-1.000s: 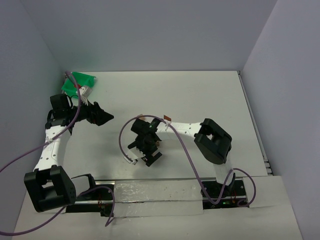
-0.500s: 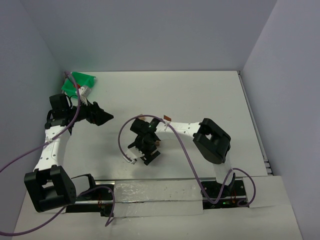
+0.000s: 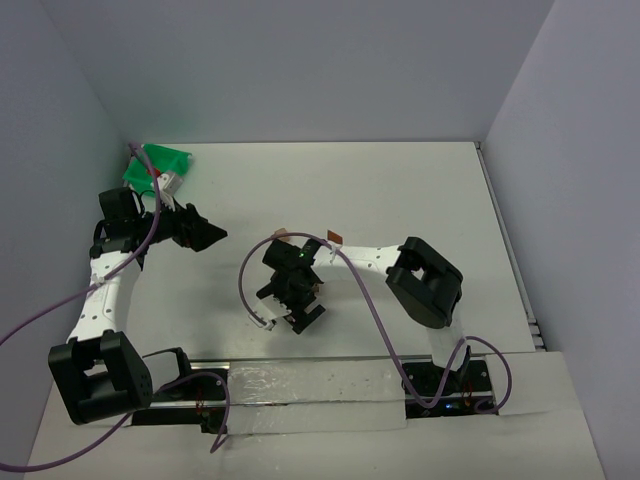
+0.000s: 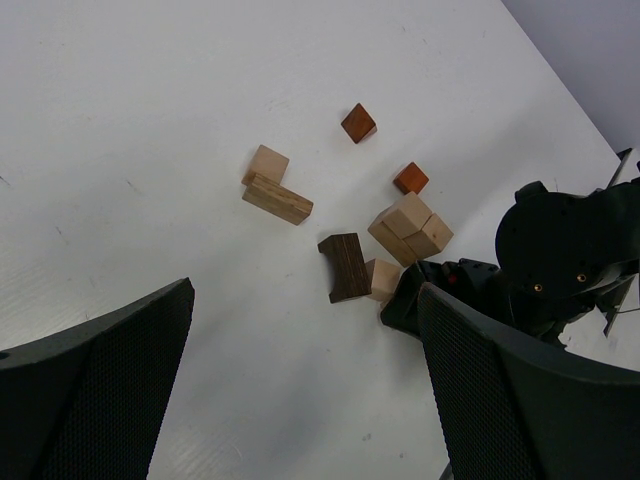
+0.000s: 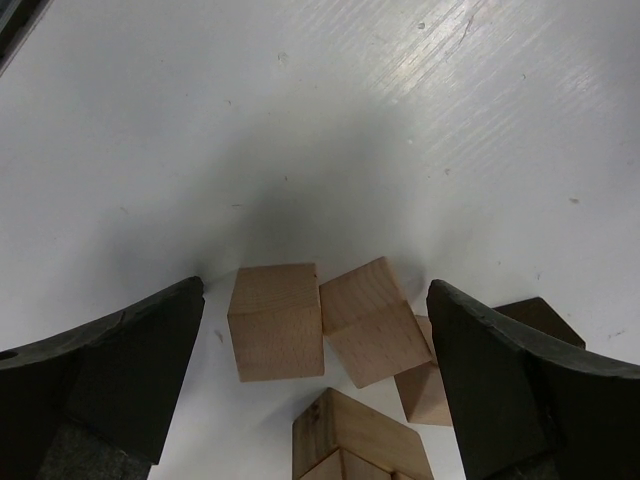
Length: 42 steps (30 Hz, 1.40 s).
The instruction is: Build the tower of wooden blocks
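Several wood blocks (image 4: 408,222) lie loose on the white table (image 4: 150,120), most of them bunched near the middle.

Through the left wrist camera, two reddish-brown cubes sit farthest out, one (image 4: 358,122) beyond the other (image 4: 410,178) and apart from it. Off to the side, a tan cube (image 4: 266,163) touches a tan plank (image 4: 277,198). Closer in, a dark brown block (image 4: 346,267) lies flat against a small tan cube (image 4: 382,279), and a tight tan cluster (image 4: 425,238) sits just beside them. Whether any piece in that cluster rests on another, I cannot tell.

The right gripper (image 5: 315,288) is down low over the bunch with its jaws spread wide, pinching nothing. Between its fingers (image 5: 120,370) two tan cubes sit side by side, one square-on (image 5: 277,320) and one turned at an angle (image 5: 368,320), edges touching. A further tan block (image 5: 360,435) shows at the bottom edge, closer to the lens. The corner of a dark piece (image 5: 540,318) peeks out behind the other finger.

The left gripper (image 4: 305,292) hangs above the table with its jaws wide apart too, and it carries nothing.

From overhead it sits well to the left of the blocks, between them and the green bin (image 3: 155,165) in the far left corner.
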{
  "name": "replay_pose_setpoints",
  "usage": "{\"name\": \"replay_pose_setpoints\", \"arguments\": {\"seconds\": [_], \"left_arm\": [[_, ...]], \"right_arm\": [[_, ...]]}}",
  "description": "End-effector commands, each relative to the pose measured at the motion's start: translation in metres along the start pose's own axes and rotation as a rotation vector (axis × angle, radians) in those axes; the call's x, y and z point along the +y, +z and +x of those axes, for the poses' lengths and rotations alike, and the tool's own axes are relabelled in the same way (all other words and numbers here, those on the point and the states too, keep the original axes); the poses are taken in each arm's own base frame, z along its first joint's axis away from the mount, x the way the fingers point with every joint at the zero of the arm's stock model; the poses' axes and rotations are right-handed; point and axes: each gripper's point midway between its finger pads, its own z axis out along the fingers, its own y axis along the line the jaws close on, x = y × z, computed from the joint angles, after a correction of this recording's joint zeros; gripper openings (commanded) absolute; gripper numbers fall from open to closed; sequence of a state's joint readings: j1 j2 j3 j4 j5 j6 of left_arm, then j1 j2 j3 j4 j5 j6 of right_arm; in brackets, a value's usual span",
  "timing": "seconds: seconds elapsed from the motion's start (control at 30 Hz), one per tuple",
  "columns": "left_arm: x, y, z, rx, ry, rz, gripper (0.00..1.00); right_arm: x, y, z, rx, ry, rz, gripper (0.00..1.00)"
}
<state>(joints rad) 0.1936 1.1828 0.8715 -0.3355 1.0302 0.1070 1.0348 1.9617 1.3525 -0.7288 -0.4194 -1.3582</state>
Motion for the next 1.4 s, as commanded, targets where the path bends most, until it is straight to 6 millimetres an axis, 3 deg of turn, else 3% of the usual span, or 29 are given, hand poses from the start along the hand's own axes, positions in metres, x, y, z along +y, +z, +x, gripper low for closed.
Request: {"name": "replay_pose_setpoints", "arguments": {"seconds": [0.0,0.73,0.87,1.03,1.2,1.37], "left_arm": [[-0.003,-0.002,-0.01,-0.036,0.039,0.028,0.98],[-0.001,0.0,-0.01,-0.035,0.03,0.025,0.98],[-0.001,0.0,-0.01,-0.036,0.031,0.028,0.98],[-0.001,0.0,-0.01,-0.037,0.026,0.028,0.98],[-0.002,0.0,-0.01,-0.037,0.031,0.029,0.98],[-0.002,0.0,-0.011,-0.038,0.032,0.028,0.98]], "right_arm": [[-0.01,-0.013,-0.008,-0.002,-0.03,0.062,0.97],[-0.02,-0.02,-0.013,-0.015,0.001,0.114,0.69],[-0.02,-0.023,-0.015,-0.023,0.02,0.123,0.7],[-0.02,-0.023,-0.016,-0.027,0.056,0.123,0.85],[-0.024,-0.022,-0.019,-0.039,0.125,0.125,0.81],[-0.024,-0.019,-0.02,-0.04,0.151,0.114,0.87]]}}
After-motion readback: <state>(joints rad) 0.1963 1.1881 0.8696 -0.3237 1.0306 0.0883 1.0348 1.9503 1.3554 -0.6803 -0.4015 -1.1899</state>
